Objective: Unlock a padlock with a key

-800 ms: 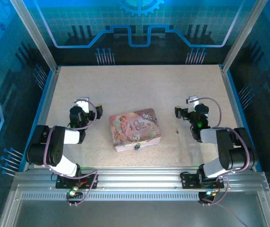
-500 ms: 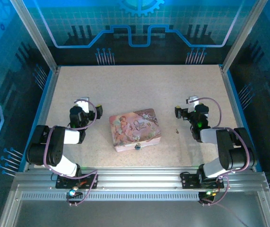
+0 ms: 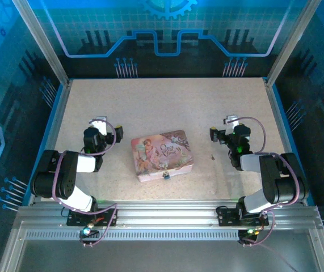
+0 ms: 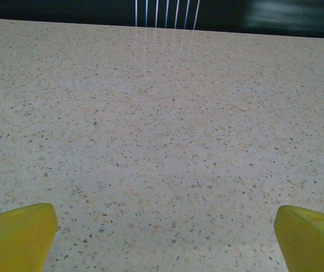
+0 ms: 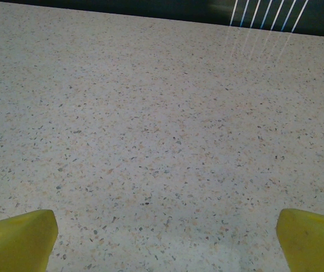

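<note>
A: Status?
B: Both open wide, both empty. For the left claw [image 4: 164,241], the yellow fingertips [image 4: 15,237] sit out at the bottom corners of its wrist view, with bare table [image 4: 162,124] between them. The right claw [image 5: 164,241] looks the same.
A: Where's the key?
B: From the top camera, the key [image 3: 212,156] is a dark sliver lying flat on the table, in the gap between the tin box [image 3: 162,150] and the right arm [image 3: 264,167]. It touches neither.
A: Relative to the right claw?
B: Wrong side. The claw faces the far edge. The key lies behind it, toward the near edge and inboard toward the tin box.
A: Long axis?
B: Too small to call. It looks roughly near-to-far, but I wouldn't bet on it.
A: Padlock?
B: The padlock [image 3: 164,175] hangs at the tin box's near wall, about mid-width. It's tiny and silvery, and I can't read the shackle state.
A: Which arm takes what?
B: The right arm is clearly nearer the key. My call is that it pulls back and inward, then comes down over the key. The padlock is about equally far from both arms, so left could steady it.
A: Risk?
B: A thin key flat on a hard table — the pinch may skate off it.
</note>
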Controlling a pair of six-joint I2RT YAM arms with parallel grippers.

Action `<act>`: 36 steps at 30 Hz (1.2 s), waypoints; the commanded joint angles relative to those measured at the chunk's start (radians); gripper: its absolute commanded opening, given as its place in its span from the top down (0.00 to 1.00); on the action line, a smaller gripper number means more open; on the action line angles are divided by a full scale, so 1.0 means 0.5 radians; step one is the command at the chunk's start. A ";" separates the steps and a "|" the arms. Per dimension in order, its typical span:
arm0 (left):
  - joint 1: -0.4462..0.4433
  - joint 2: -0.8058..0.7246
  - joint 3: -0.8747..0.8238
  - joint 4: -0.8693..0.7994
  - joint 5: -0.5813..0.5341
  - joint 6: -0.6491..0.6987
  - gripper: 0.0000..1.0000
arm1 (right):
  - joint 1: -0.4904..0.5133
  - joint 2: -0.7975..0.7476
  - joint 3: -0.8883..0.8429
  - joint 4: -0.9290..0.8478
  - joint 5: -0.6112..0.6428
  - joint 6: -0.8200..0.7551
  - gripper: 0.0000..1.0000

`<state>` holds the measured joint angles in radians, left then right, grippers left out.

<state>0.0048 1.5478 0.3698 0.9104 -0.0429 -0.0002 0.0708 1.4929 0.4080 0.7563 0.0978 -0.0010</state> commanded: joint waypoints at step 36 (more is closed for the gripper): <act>0.006 -0.854 0.424 -1.395 -0.128 -0.537 0.01 | -0.008 -0.515 0.243 -0.878 -0.067 0.213 0.00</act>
<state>0.0048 1.1625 0.4911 0.4709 -0.1085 -0.1421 0.0708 1.2793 0.4866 0.4469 0.0959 0.0616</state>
